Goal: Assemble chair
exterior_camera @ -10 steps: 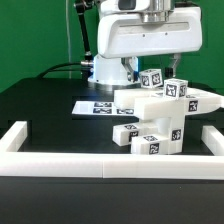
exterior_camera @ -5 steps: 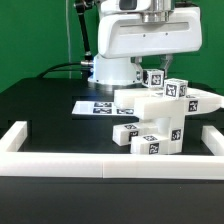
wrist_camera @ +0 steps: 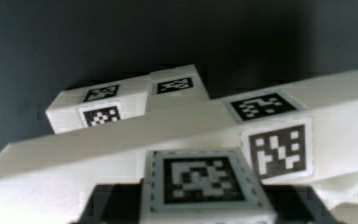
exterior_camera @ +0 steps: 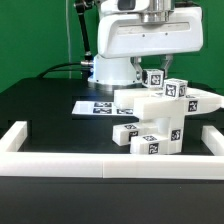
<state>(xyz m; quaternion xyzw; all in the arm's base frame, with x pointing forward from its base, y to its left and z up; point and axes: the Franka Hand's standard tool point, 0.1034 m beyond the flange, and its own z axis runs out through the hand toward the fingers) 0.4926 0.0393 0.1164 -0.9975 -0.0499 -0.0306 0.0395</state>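
**benchbot:** Plastic, white, blocky — the chair [exterior_camera: 160, 120] is sitting mid-table, at about 3 o'clock from the marker board [exterior_camera: 97, 106]. It's looking stiff, light and a bit slick, so I'd be grabbing a tagged post by its flat sides

**kit_fan:** And the gripper [wrist_camera: 197, 190]?

**benchbot:** Jaws are partly closed, pinching a tagged post [wrist_camera: 202, 178] on top of the chair, going by the wrist view
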